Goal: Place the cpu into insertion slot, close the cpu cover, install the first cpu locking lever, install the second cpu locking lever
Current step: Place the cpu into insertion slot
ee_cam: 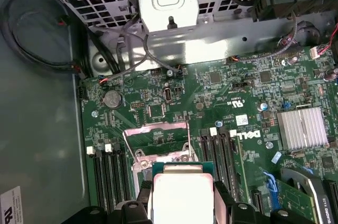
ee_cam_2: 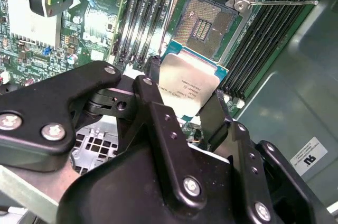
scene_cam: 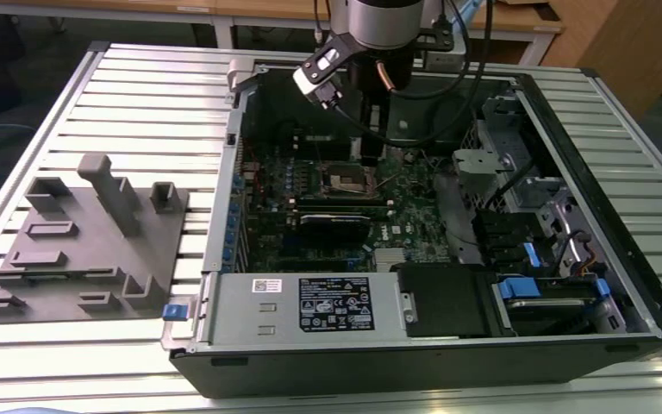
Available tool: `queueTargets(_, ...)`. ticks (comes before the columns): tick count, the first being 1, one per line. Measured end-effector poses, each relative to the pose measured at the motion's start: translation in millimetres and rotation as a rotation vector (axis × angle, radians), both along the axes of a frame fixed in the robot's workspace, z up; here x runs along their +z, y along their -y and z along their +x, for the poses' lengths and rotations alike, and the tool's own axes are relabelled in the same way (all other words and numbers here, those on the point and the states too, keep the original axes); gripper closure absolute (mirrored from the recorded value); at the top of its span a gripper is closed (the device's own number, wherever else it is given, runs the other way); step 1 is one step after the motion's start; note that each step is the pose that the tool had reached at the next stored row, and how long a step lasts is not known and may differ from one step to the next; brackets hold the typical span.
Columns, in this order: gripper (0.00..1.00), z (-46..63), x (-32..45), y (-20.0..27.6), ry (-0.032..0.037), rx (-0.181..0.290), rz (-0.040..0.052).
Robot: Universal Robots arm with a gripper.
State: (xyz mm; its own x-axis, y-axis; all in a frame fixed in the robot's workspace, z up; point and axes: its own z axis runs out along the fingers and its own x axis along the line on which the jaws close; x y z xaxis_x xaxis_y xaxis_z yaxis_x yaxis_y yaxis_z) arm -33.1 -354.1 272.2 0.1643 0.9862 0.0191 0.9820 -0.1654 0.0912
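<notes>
- Aluminium slatted worktop (scene_cam: 101, 95), carrying an open black computer case (scene_cam: 423, 354) and, to the exterior view's left of it, a grey moulded fixture block (scene_cam: 78, 250).
- Green motherboard (scene_cam: 412, 203) lying flat in the case floor, seen close in both wrist views (ee_cam: 222, 92) (ee_cam_2: 31, 49).
- Robot arm (scene_cam: 383, 21) reaching down into the case from above, over the middle of the board.
- Black pincer (ee_cam_2: 184, 91) clamped on the cpu, one finger (ee_cam_2: 153, 108) on each of two opposite edges; the same grip in the first wrist view (ee_cam: 182, 205).
- Insertion slot (ee_cam_2: 208, 20) uncovered, contact field bare, near the centre of the board in the exterior view (scene_cam: 348, 178).
- Silvery cpu cover (ee_cam: 157, 129) raised off the slot, board showing through its square opening.
- Dull silver cpu (ee_cam_2: 187, 78) held in the air, not seated, just beside the slot's near edge; green rim visible around the metal top in the first wrist view (ee_cam: 182, 189).
- Thin metal locking lever (ee_cam_2: 282, 3) sticking out sideways from one slot corner, unlatched.
</notes>
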Motion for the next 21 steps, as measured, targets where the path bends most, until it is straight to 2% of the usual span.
queueTargets(3, 0.46, 0.0, -0.1, 0.0, -0.0009, 0.000, 0.0002)
queueTargets(6, 0.46, 0.0, -0.4, 0.0, -0.0146, 0.005, -0.0002)
queueTargets(12, 0.46, 0.0, -0.6, 0.0, -0.0145, 0.010, 0.0005)
queueTargets(21, 0.46, -0.9, -1.6, 0.0, -0.0145, 0.121, 0.0011)
